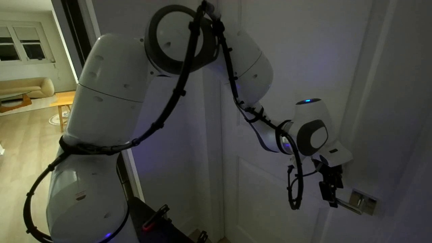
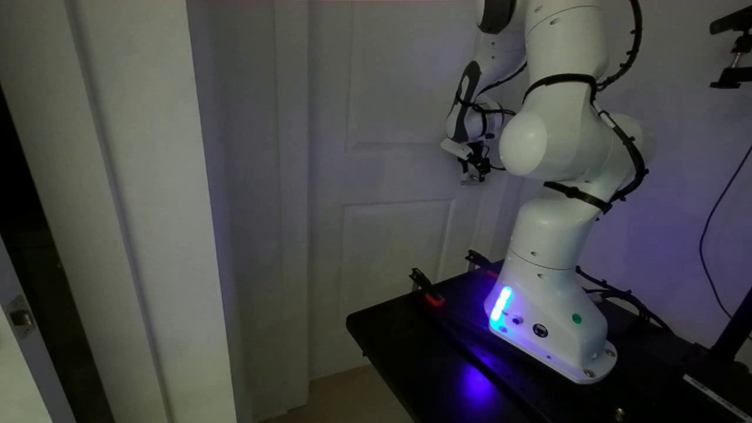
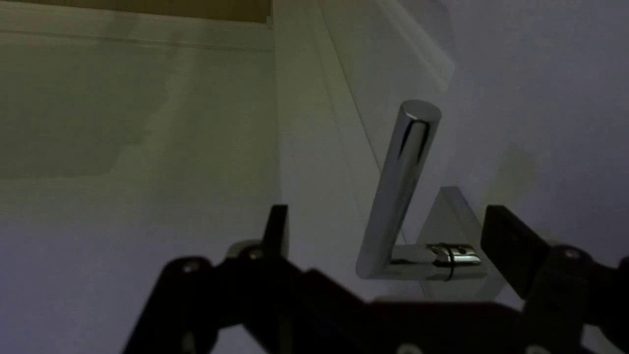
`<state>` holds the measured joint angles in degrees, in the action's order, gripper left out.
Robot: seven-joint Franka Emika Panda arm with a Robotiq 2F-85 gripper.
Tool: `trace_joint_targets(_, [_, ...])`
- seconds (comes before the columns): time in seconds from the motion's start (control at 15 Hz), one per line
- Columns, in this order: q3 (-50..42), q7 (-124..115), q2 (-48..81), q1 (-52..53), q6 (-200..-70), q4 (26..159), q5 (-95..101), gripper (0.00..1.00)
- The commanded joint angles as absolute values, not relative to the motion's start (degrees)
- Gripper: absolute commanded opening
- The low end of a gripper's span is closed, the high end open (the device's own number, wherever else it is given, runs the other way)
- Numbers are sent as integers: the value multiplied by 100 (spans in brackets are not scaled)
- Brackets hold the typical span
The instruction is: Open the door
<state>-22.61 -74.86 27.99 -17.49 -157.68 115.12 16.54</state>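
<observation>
The tall white panelled door (image 1: 290, 64) fills the right of an exterior view and also shows in an exterior view (image 2: 390, 176); it looks shut. Its silver lever handle (image 1: 351, 206) sits on a square plate (image 1: 370, 204). My gripper (image 1: 331, 199) is at the lever's free end there, and in an exterior view the gripper (image 2: 474, 169) covers most of the handle. In the wrist view the lever (image 3: 399, 191) stands between the two spread, dark fingers of my gripper (image 3: 385, 211). The fingers do not close on it. I cannot tell how deep the lever lies between them.
The arm stands on a black table (image 2: 399, 346) with clamps (image 2: 427, 288) at its edge, near the door. A white wall strip (image 2: 141, 205) stands to the left. A lit room with a sofa (image 1: 27, 87) and a small wooden table (image 1: 64, 98) shows beyond a doorway.
</observation>
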Motion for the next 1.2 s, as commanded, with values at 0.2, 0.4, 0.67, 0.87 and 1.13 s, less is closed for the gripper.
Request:
trace_joint_targets(0.2, [-2410, -6789, 3165, -1594, -15683, 11343, 894, 100])
trace_joint_targets(0.4, [-2502, -6668, 3247, -1488, -15665, 11406, 763, 100])
trace_joint_targets(0.67, [-2625, -6667, 3309, -1363, -15641, 11435, 739, 100])
trace_joint_targets(0.87, [-2705, -6677, 3326, -1291, -15631, 11455, 751, 100])
trace_joint_targets(1.13, [-2769, -6694, 3371, -1245, -15621, 11467, 745, 66])
